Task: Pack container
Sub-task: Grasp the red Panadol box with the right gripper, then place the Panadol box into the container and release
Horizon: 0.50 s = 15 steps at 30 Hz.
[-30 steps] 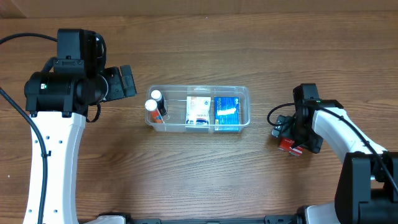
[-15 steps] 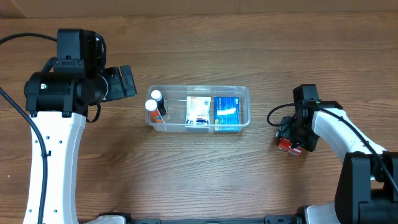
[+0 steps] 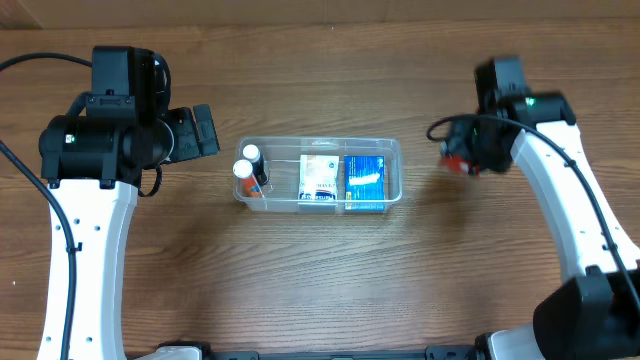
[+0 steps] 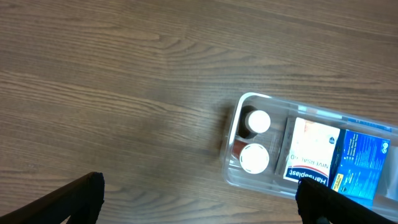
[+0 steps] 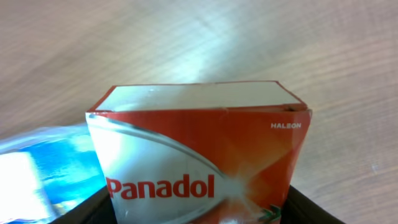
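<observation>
The clear plastic container [image 3: 320, 176] lies mid-table, holding two white-capped bottles [image 3: 247, 167], a white box [image 3: 318, 180] and a blue box [image 3: 365, 182]. In the left wrist view the container [image 4: 261, 180] sits at lower right. My right gripper [image 3: 462, 158] is shut on a red and white Panadol box [image 5: 199, 162], lifted to the right of the container; the box [image 3: 455, 161] shows only as a red patch from overhead. A blurred blue and white shape shows below the box at lower left in the right wrist view. My left gripper [image 4: 199, 205] stands open above bare wood, left of the container.
The wooden table [image 3: 320, 280] carries nothing else in view. The left arm's body [image 3: 110, 140] stands at the table's left side, and the right arm [image 3: 570, 200] reaches up along the right side.
My right gripper closed on the Panadol box, lifted it off the table and carried it toward the far side. The left arm and the container's contents have not moved.
</observation>
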Each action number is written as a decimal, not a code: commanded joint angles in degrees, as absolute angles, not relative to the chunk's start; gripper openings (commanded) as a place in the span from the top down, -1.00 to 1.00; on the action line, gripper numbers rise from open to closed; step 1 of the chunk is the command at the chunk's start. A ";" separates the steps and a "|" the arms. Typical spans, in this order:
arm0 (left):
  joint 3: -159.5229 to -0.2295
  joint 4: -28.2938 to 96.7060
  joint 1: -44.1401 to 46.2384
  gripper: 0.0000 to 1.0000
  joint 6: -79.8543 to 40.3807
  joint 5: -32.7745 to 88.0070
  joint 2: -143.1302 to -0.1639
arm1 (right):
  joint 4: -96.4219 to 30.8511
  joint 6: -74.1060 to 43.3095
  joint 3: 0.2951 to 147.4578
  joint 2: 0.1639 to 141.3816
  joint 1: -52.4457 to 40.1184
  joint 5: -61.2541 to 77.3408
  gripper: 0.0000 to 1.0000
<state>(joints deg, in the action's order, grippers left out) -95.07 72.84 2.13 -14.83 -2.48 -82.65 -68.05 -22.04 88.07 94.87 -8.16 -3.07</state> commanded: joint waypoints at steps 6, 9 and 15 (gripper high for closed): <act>-95.57 72.84 1.87 -1.00 -15.22 -3.16 -82.78 | -66.37 -22.55 95.00 94.59 -24.86 -2.26 -0.29; -95.57 72.84 1.87 -1.00 -15.22 -3.16 -82.78 | -65.04 -22.74 93.60 96.07 -28.14 -2.37 -0.29; -95.57 73.01 1.87 -1.00 -15.20 -3.16 -82.78 | -65.34 -24.10 91.92 102.63 -29.82 -2.44 -0.30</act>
